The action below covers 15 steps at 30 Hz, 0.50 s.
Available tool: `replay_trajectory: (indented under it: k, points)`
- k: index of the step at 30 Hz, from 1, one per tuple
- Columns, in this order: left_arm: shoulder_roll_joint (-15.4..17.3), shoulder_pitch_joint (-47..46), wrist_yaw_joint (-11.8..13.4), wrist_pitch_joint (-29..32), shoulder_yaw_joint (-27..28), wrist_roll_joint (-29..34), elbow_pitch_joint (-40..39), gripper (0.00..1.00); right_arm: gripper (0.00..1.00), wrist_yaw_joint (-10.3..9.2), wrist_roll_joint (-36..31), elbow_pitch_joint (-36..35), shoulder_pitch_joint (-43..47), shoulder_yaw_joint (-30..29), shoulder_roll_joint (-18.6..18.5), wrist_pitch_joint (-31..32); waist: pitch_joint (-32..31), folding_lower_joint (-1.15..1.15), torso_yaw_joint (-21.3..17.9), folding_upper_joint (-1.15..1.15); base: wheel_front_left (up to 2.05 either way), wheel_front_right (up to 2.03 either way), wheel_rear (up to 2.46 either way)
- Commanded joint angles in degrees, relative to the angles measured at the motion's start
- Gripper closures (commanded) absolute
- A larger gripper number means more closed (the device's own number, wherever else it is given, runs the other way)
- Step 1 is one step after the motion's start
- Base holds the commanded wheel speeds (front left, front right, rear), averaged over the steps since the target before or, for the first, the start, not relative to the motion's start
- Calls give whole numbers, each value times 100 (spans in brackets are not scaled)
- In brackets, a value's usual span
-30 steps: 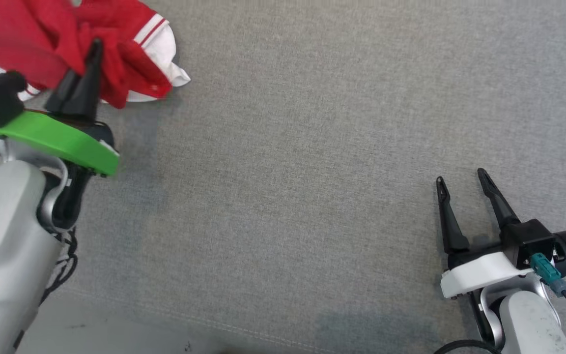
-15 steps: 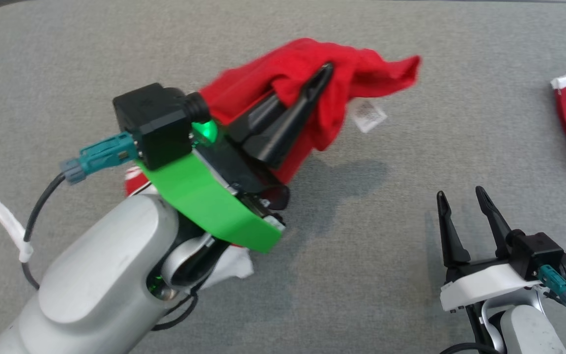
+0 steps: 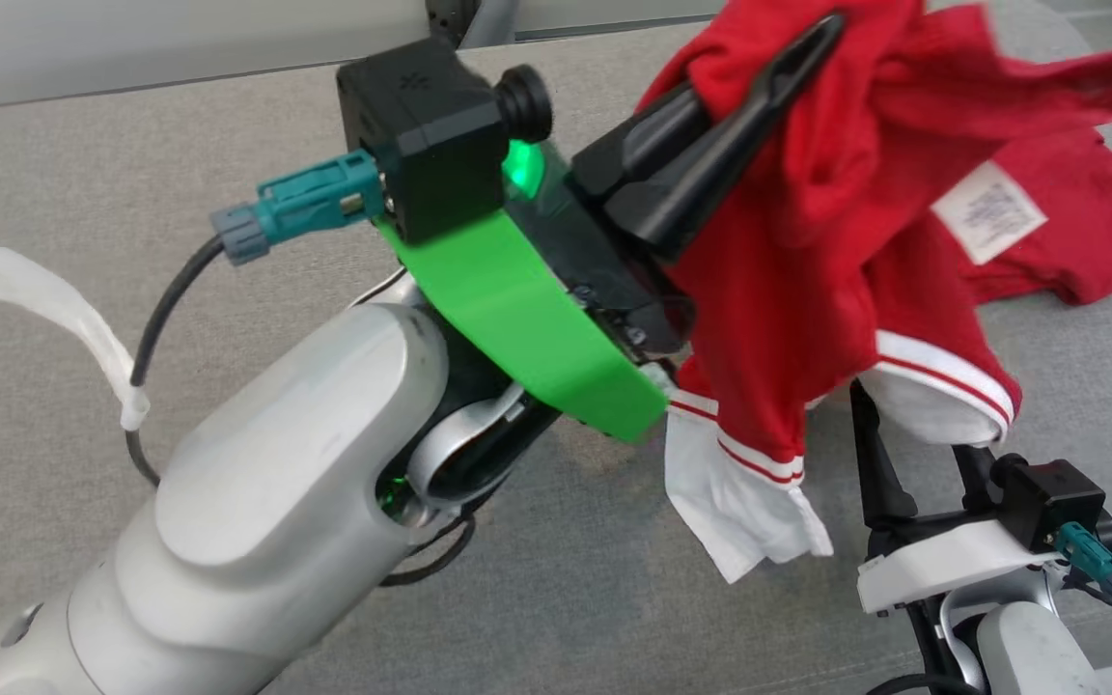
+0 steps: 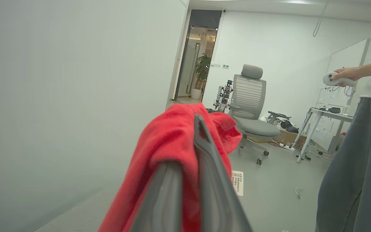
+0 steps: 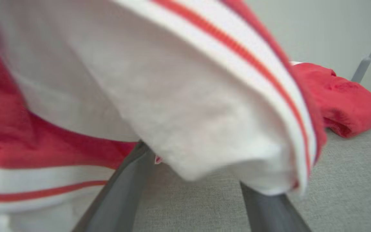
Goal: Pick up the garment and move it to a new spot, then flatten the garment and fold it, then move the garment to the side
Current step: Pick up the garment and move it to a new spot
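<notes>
- Pinched tight between the left jaws: a bunch of the red garment [image 3: 807, 290], held up above the grey counter [image 3: 180, 174], probably for carrying to a new spot.
- Spread wide and empty, the right jaws, low under the hanging white cuff [image 3: 942, 415], seemingly waiting for the flattening.

1. The left gripper [image 4: 196, 125] rises from the bottom edge, its fingers pressed together on the garment [image 4: 167, 141].
2. The red cloth drapes over one finger and hangs down, with a white tag [image 4: 237, 183] dangling to its right.
3. Behind stands a grey chair [image 4: 251, 106], with a desk [image 4: 328, 114] to its right.
4. At the right edge a person [image 4: 356, 161] holds a white controller [image 4: 338, 79].
</notes>
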Motion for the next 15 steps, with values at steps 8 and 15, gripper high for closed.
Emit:
replay_trajectory:
  k: [8,15]
  points:
    - [1267,1645,-242,5,-527,54,1707,100,0,-2,-26,38,121,-132,-16,-6,84,0,-15,0,0,0,0]
    - [1524,2143,-496,-39,-792,-30,2757,100,0,-2,-182,87,98,-192,-15,-6,128,0,341,0,0,0,0]
